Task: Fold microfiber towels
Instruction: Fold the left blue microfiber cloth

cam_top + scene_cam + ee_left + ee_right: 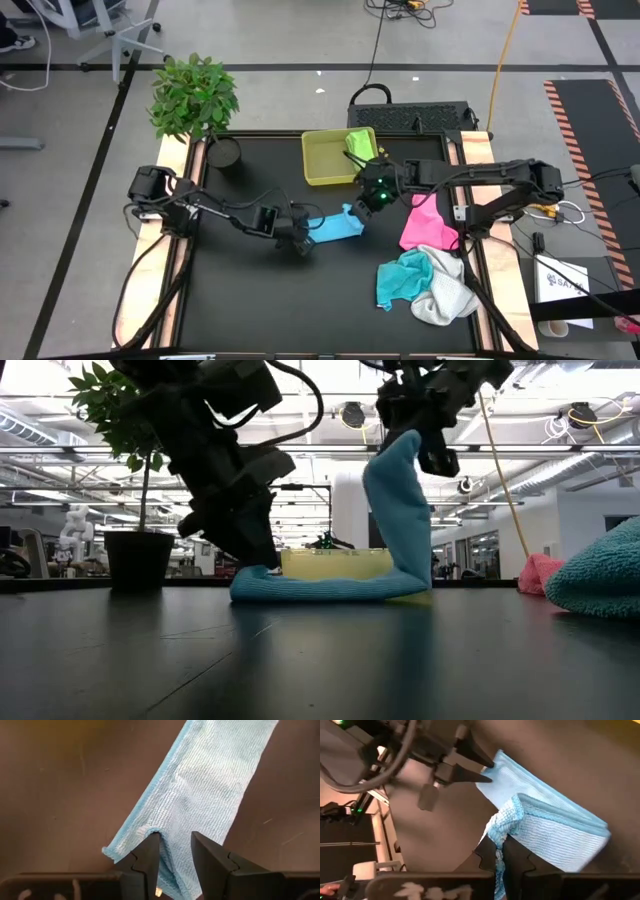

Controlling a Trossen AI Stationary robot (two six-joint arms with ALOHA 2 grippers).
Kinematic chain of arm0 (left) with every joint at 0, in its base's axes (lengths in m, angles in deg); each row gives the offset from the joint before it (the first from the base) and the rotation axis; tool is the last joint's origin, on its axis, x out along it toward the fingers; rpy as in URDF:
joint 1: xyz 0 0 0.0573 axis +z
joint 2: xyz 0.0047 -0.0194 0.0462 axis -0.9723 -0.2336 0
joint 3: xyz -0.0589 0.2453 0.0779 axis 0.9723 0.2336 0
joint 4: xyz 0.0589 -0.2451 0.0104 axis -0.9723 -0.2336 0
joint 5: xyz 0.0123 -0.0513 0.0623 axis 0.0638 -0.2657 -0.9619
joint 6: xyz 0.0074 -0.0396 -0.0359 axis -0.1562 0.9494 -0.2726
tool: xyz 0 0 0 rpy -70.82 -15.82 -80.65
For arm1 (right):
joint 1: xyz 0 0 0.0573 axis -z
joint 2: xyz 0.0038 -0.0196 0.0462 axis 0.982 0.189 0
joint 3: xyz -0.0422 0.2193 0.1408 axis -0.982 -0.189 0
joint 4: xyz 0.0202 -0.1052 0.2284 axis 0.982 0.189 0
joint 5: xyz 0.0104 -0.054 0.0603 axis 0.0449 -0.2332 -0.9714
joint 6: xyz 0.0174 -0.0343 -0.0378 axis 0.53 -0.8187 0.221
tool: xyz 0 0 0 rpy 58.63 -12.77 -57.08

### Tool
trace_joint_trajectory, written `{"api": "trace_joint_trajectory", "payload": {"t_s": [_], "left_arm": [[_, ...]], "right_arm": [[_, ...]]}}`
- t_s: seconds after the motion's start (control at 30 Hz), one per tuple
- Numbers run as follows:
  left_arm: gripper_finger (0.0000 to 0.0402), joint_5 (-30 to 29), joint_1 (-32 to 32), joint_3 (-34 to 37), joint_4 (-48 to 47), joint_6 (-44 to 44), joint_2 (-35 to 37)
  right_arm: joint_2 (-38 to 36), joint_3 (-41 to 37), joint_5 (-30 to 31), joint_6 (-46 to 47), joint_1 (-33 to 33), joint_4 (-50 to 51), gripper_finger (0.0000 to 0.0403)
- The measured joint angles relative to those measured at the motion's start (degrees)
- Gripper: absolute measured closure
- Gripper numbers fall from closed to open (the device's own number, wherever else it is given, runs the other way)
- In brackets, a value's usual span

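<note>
1. One light blue towel [335,226] lies mid-table as a long, ribbed strip with a stitched hem; its end nearer the right arm is lifted and stands upright, as the low view shows [400,510].
2. Its flat end is pinned under the left gripper [175,852], whose fingers stand narrowly apart with the cloth between them.
3. Its raised end is pinched in the right gripper [500,851], fingers closed tight on the bunched edge.
4. Behind it sits the yellow-green tray [322,165], with a lime green towel [360,143] draped in its corner.
5. Toward the right edge lie the pink towel [428,222], then the teal towel [405,277] touching the white towel [445,293].
6. Near the table's far left corner stands a potted plant [195,98].
</note>
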Motion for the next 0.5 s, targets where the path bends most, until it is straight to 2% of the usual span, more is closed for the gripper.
{"api": "trace_joint_trajectory", "payload": {"t_s": [0.5], "left_arm": [[0.0287, 0.0, 0.3, 0.0, -4.7, -0.1, 0.0]], "right_arm": [[12.9, 0.0, 0.1, 0.9, -2.6, -20.8, 0.0403]]}}
